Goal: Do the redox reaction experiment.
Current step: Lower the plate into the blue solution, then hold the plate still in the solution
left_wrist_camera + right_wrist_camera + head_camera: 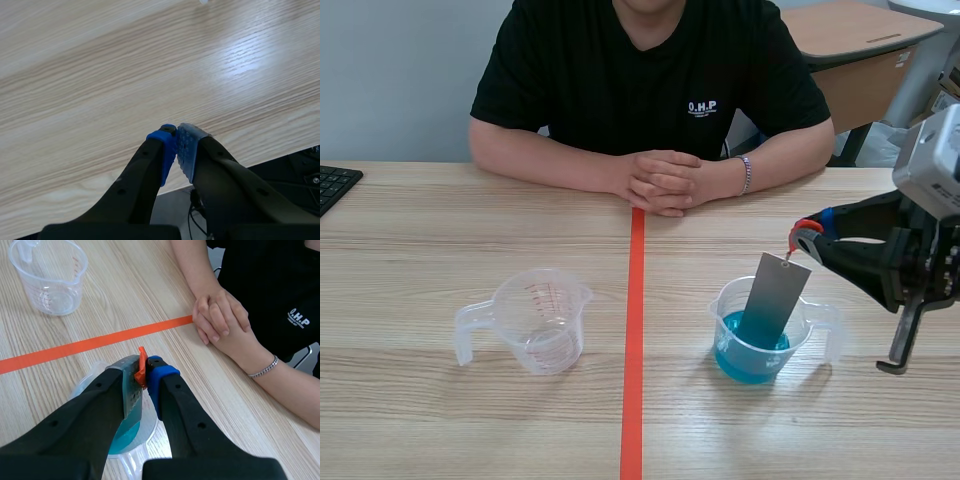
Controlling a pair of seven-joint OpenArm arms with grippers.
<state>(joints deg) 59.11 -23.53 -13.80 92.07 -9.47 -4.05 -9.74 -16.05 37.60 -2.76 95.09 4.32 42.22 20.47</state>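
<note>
Grey metal strip [775, 300] stands tilted in a clear plastic measuring cup [729, 305], its lower end dipped in the blue liquid [745, 362] that fills the bottom of the cup. Its upper end rises above the rim and leans toward the right arm. An orange-red tab [804, 229] is fastened to the middle of the strip's top edge.

The right pincer [807, 240] is clenched on this tab. In the right wrist view the tab is pinched between the two pads, with the strip running down from them into the cup directly below. Whether the strip rests on the cup's rim cannot be told. The cup's handle points toward the right arm.

This cup sits on the wooden worktop [420, 420], just to the right of the orange-red tape line [634, 350] down the middle. A second clear measuring cup [542, 318], with red graduations and no visible contents, stands across the line, well apart from the first. Its handle is turned outward toward the left.

The left pincer [176, 145] is clenched on nothing: its blue and grey pads meet above bare worktop near the edge.

A person in a black shirt sits across the worktop, clasped hands [660, 182] resting at the far end of the tape line. A beaded bracelet [746, 175] circles one wrist. A black keyboard [335, 185] lies at the far left edge.
</note>
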